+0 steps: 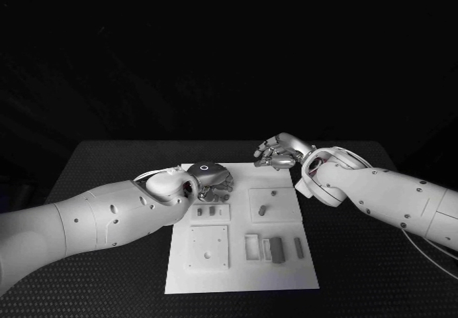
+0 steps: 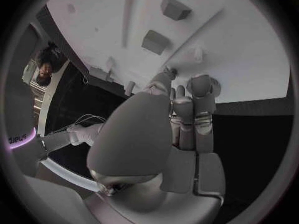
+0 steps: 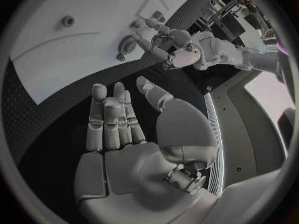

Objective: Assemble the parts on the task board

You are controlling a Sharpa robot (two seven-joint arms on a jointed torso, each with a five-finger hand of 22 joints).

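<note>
- lying white in the middle of the black table (image 1: 105,159): task board (image 1: 239,278), grey parts (image 1: 276,250) on it
- hovering over board's far left corner, fingers curled, grasp unclear: left hand (image 1: 212,179)
- hovering past board's far right edge, fingers part open, holding nothing: right hand (image 1: 278,152)

Both arms are chunky glossy white shells dotted with small dark screw holes. The left hand (image 1: 212,179) and right hand (image 1: 278,152) are silver with segmented metal fingers. Thin cables loop at the wrists, and the left wrist has a round black cap with a pale ring.
</note>
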